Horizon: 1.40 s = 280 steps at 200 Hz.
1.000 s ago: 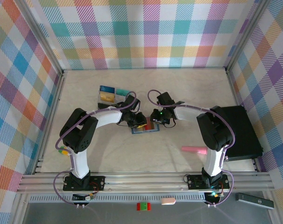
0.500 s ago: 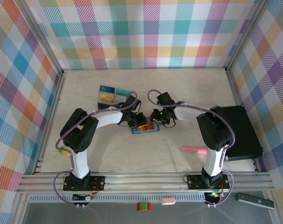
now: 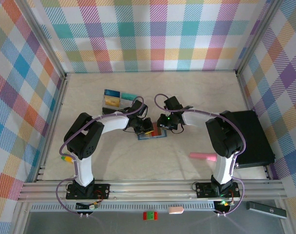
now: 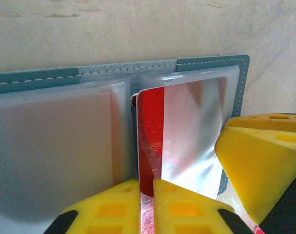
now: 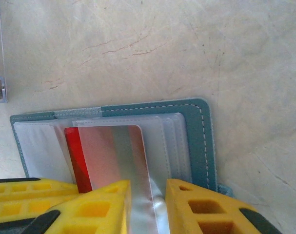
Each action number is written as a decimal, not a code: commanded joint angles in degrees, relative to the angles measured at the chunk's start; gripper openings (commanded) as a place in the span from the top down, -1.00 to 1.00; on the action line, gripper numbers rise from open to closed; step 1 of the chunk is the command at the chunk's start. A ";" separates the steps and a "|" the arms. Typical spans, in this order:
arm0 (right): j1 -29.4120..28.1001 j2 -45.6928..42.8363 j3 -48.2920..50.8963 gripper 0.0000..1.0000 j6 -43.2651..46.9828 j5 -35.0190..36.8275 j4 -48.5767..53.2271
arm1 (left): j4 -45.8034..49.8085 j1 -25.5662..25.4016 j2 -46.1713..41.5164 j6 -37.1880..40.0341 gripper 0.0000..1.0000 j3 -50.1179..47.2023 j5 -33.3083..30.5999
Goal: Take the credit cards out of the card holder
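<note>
The teal card holder (image 3: pixel 151 135) lies open on the table, its clear sleeves (image 5: pixel 172 146) facing up. A red credit card (image 4: pixel 152 131) sticks partly out of one sleeve. My left gripper (image 4: pixel 147 195) is closing at the near edge of that red card (image 5: pixel 74 161). My right gripper (image 5: pixel 148 204) is at the holder's right half, its yellow fingers part open with a clear sleeve between them. One of its fingers (image 4: pixel 255 161) shows beside the card. In the top view both grippers (image 3: pixel 147 127) (image 3: pixel 163 125) meet over the holder. Three credit cards (image 3: pixel 111 93) (image 3: pixel 129 96) (image 3: pixel 111 101) lie at the back left.
A big black box (image 3: pixel 252 139) sits at the right edge. A pink object (image 3: pixel 203 156) lies in front of the right arm. Plaid walls close in the left, back and right. A metal rail (image 3: pixel 148 187) runs along the near edge.
The left gripper's jaws are closing toward the red card. Neither arm has visibly shifted in the top view.
</note>
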<state>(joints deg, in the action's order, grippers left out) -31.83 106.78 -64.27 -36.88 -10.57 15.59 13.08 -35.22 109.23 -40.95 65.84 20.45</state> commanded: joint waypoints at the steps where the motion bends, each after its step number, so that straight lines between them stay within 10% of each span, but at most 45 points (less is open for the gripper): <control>1: 0.11 -1.19 1.76 0.48 -0.03 -0.07 1.77 | 1.91 -0.72 -1.73 1.36 0.79 1.13 -0.68; 280: -0.25 3.43 -1.36 0.63 2.01 -6.66 1.78 | 7.62 -0.59 -6.06 3.51 0.80 -0.28 -2.75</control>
<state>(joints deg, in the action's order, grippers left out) -31.83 108.73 -64.95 -35.53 -17.61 14.44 20.69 -35.24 103.74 -37.67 65.84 16.03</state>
